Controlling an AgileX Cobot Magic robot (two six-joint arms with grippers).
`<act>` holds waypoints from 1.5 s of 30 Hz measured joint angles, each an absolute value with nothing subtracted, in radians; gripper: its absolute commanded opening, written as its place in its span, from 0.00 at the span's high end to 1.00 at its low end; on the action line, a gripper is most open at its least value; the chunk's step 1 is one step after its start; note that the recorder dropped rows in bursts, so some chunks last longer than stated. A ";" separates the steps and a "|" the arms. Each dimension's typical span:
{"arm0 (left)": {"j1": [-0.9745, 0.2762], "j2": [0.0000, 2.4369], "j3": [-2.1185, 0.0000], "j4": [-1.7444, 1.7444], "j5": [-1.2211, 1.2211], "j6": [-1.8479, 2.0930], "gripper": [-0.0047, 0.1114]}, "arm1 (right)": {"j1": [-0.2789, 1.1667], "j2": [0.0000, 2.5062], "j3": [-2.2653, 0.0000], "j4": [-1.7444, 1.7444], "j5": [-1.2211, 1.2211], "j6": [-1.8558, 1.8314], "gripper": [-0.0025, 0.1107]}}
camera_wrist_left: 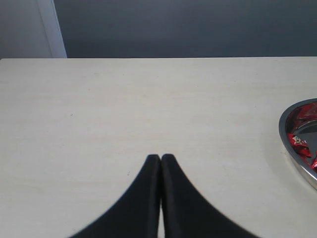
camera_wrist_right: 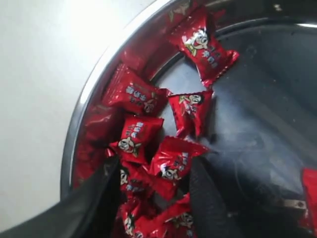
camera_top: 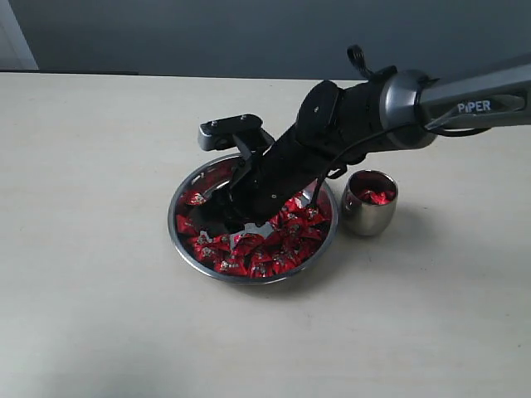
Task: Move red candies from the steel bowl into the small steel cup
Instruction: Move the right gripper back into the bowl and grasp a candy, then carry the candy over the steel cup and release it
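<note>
Right gripper [camera_wrist_right: 153, 186] is above the bowl [camera_top: 249, 279] w/ jaws apart, over a few red candies [camera_wrist_right: 173, 163] at the pile's edge; nothing looks pinched yet. To pick well, I'd close slowly on one candy btwn the fingers, squeezing its plump middle, not the crinkled end flaps, and keep the tips just off the steel so they don't scrape or shove the bowl. Wrappers look slick & shiny, so a light grip may slip. Candies are red w/ pale cartoon marks, heaped mostly on the bowl's camera side; bare steel shows elsewhere. Cup [camera_top: 369, 211] stands just beside the bowl, a few candies inside. Left gripper [camera_wrist_left: 160, 159] is closed, empty, over the table [camera_wrist_left: 99, 99].
</note>
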State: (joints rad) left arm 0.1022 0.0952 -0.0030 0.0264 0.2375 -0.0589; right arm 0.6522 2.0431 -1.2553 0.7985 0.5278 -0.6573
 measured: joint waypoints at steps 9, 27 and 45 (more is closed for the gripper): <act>0.102 0.095 -0.003 0.026 0.237 -0.059 0.96 | 0.652 2.091 -1.257 0.815 0.504 -0.660 0.59; 0.102 0.095 -0.003 0.026 0.237 -0.059 0.96 | 0.690 2.150 -1.315 0.817 0.466 -0.662 0.85; 0.102 0.095 -0.003 0.026 0.237 -0.059 0.96 | 0.692 1.969 -1.336 0.314 0.504 -0.339 0.98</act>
State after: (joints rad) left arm 0.1022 0.0952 -0.0030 0.0264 0.2375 -0.0589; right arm 0.6917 1.9687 -1.3356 0.3137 0.5040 -0.3395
